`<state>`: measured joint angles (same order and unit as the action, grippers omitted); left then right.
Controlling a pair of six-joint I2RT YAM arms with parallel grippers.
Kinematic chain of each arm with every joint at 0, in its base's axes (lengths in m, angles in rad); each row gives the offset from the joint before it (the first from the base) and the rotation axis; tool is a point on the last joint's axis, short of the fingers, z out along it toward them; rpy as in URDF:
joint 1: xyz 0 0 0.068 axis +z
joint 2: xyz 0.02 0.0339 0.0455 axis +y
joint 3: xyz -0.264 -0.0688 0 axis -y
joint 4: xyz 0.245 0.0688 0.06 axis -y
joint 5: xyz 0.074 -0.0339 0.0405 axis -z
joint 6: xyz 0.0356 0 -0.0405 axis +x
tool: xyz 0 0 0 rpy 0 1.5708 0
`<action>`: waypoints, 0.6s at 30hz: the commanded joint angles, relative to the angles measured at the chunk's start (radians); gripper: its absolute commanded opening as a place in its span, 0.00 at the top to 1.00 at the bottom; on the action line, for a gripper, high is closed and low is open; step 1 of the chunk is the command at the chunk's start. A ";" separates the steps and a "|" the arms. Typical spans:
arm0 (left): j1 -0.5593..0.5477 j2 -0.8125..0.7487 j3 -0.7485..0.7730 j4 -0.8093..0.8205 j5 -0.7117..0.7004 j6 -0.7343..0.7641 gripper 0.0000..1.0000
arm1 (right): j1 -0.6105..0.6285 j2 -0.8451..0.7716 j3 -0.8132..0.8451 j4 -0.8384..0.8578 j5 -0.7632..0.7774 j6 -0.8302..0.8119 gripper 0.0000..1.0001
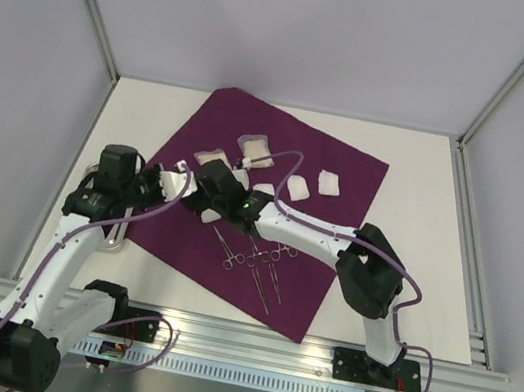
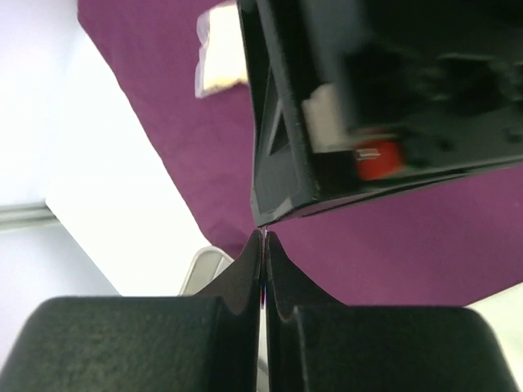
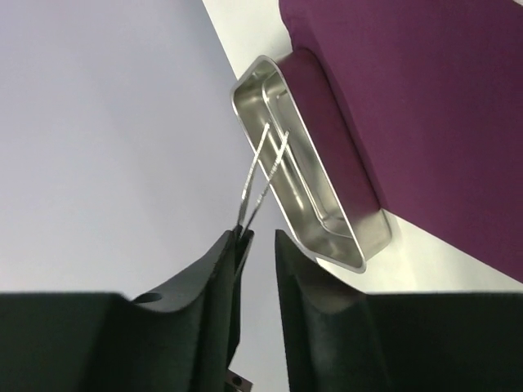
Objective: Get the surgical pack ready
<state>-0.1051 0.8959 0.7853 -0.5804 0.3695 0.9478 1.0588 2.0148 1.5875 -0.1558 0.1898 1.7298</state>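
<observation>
The surgical pack is a plum-purple drape (image 1: pixel 225 118) spread flat as a big sheet, also seen in the left wrist view (image 2: pixel 392 237) and the right wrist view (image 3: pixel 425 106). Both grippers meet over its left edge. My right gripper (image 3: pixel 260 235) stands slightly open, with thin metal tweezers (image 3: pixel 261 171) resting against its left finger and pointing toward a steel tray (image 3: pixel 327 204). My left gripper (image 2: pixel 264 237) is shut, a thin metal sliver showing at its tips, right under the right gripper's body (image 2: pixel 368 90). From above, the left gripper (image 1: pixel 172 185) faces the right gripper (image 1: pixel 198 185).
Several white gauze pads (image 1: pixel 330 183) and several scissor-handled instruments (image 1: pixel 256 256) lie on the drape. The steel tray (image 1: pixel 112 241) sits at the drape's left edge beneath the left arm. Grey walls close in the white table on three sides.
</observation>
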 commanded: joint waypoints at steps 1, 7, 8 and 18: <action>-0.005 0.021 -0.020 0.040 -0.052 -0.035 1.00 | -0.010 -0.004 -0.035 0.059 -0.026 -0.004 0.70; -0.005 0.032 -0.061 0.091 -0.119 -0.121 1.00 | -0.029 -0.021 -0.072 0.062 -0.018 -0.030 0.57; -0.005 0.035 -0.064 0.099 -0.142 -0.135 1.00 | -0.031 -0.024 -0.078 0.059 -0.015 -0.032 0.57; 0.364 0.055 0.018 0.047 -0.034 -0.374 1.00 | -0.060 -0.155 -0.236 0.076 0.059 -0.153 0.58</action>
<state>0.1398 0.9653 0.7395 -0.5190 0.2501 0.6842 1.0050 1.9644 1.3762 -0.1154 0.1944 1.6615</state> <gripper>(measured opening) 0.008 0.428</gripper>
